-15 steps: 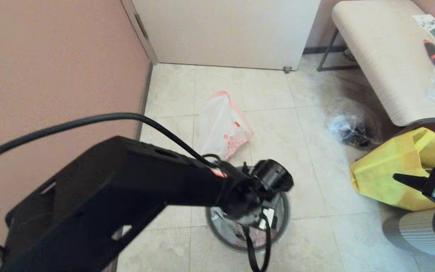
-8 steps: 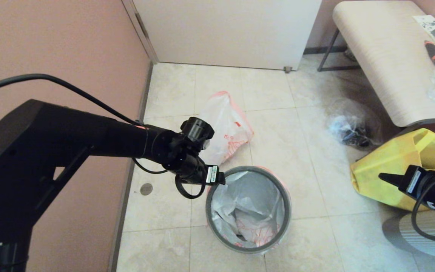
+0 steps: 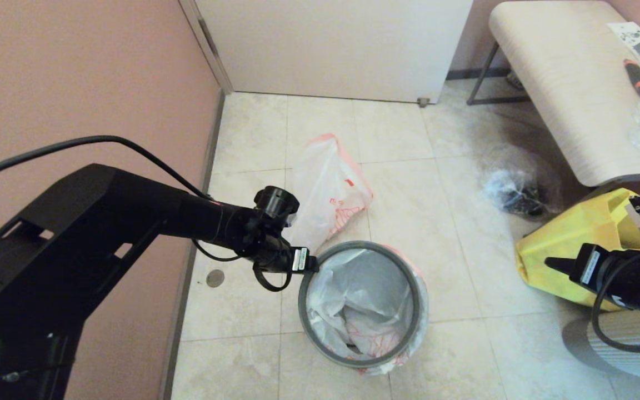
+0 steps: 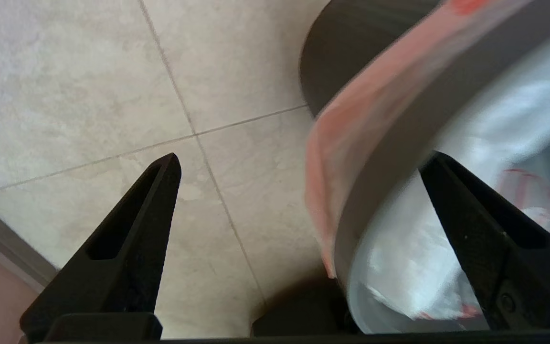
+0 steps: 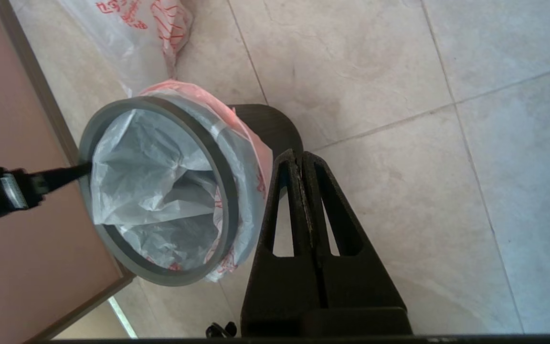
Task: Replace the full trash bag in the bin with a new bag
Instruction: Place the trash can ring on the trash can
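Note:
The bin [image 3: 353, 362] stands on the tiled floor, its black side [image 5: 265, 124] showing under a grey ring [image 4: 399, 157]. The full trash bag [image 3: 364, 294] lines it, crumpled white inside, its pink-orange rim [image 4: 346, 143] folded out under the ring. My left gripper [image 3: 311, 261] is open and straddles the bin's left rim, one finger [image 4: 475, 229] inside and one outside. The new bag [image 3: 325, 183], thin and white with red drawing and characters [image 5: 160, 19], lies on the floor just behind the bin. My right gripper [image 3: 548, 261] hangs shut and empty [image 5: 299, 153], well right of the bin.
A yellow tote [image 3: 575, 250] sits on the floor at the right, under my right arm. A clear bag with dark lumps [image 3: 514, 189] lies beside a bench [image 3: 564, 83]. The pink wall [image 3: 75, 83] runs close along the left, with a white door [image 3: 331, 44] behind.
My left arm swung from above the bin to its left side and settled over the rim. The ring has shifted slightly left. My right gripper drifted a little left.

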